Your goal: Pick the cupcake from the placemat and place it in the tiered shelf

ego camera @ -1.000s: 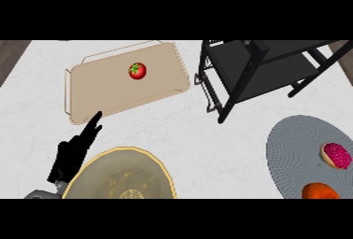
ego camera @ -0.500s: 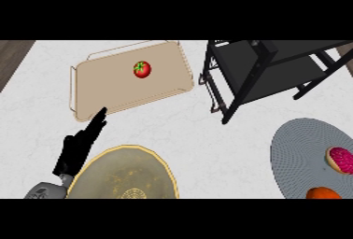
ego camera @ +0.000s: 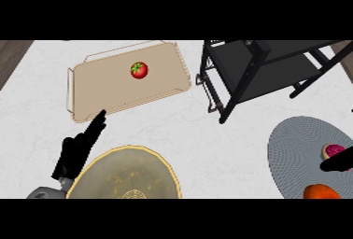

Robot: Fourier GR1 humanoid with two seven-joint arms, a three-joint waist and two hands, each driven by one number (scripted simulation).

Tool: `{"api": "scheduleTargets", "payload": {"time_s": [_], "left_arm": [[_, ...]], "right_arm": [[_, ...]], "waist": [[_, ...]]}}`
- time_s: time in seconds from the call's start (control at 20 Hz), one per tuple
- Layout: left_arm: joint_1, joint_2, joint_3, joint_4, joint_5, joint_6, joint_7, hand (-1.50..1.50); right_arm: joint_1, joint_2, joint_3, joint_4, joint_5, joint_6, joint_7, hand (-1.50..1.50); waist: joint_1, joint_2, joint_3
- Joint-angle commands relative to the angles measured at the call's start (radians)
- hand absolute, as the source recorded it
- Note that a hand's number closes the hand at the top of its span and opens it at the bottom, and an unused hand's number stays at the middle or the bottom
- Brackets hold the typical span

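Head view of the counter (ego camera: pixel 176 128), seen steeply from above. The cupcake (ego camera: pixel 334 150), pink on top, was seen lying on the grey round placemat (ego camera: pixel 296 149) at the right of the view, close to the picture's right edge. The right hand (ego camera: pixel 339 164) was shown only as a dark shape entering from that edge, over the placemat and just below the cupcake; part of the cupcake was hidden by it. Whether this hand was open or closed, and whether the cupcake was touched by it, could not be told. An orange round object (ego camera: pixel 321 192) was seen on the same placemat, near the lower edge and below the right hand.

The tiered shelf (ego camera: pixel 255 60), a black frame with dark levels, was placed at the upper right, well apart from the cupcake and just above the placemat's far rim. Nothing could be made out on its visible levels.

The left hand (ego camera: pixel 77 151) was shown at the lower left with its fingers (ego camera: pixel 96 123) held straight and nothing held, directed up and to the right toward the beige tray (ego camera: pixel 117 95). The tip was seen at the tray's near edge; contact could not be judged. A red tomato (ego camera: pixel 138 70) was seen on the tray. A golden plate (ego camera: pixel 134 170) was shown just right of the left hand, cut by the lower edge.
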Motion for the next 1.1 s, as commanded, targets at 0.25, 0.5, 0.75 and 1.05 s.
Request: {"api": "scheduleTargets", "payload": {"time_s": [0.25, 0.5, 0.75, 1.05], "left_arm": [[-0.044, -0.046, 0.021, 0.04, -0.032, -0.005, 0.009, 0.0], [0.049, 0.011, 0.069, -0.007, -0.007, -0.063, -0.029, 0.0], [-0.042, -0.064, 0.052, 0.028, -0.064, -0.013, 0.04, 0.0], [0.083, -0.034, 0.07, -0.085, -0.067, -0.053, 0.023, 0.0]], "right_arm": [[-0.079, 0.109, 0.054, 0.053, 0.122, 0.045, 0.178, -1.5], [0.01, 0.098, 0.016, 0.062, 0.176, 0.034, 0.121, -1.5], [-0.042, 0.122, -0.014, 0.188, 0.213, 0.068, 0.044, -1.5], [-0.005, 0.165, -0.024, 0.17, 0.256, 0.105, 0.053, -1.5]], "waist": [[-0.018, -0.001, 0.0], [-0.019, -0.003, 0.0], [-0.019, -0.001, 0.0], [-0.015, -0.003, 0.0]]}}
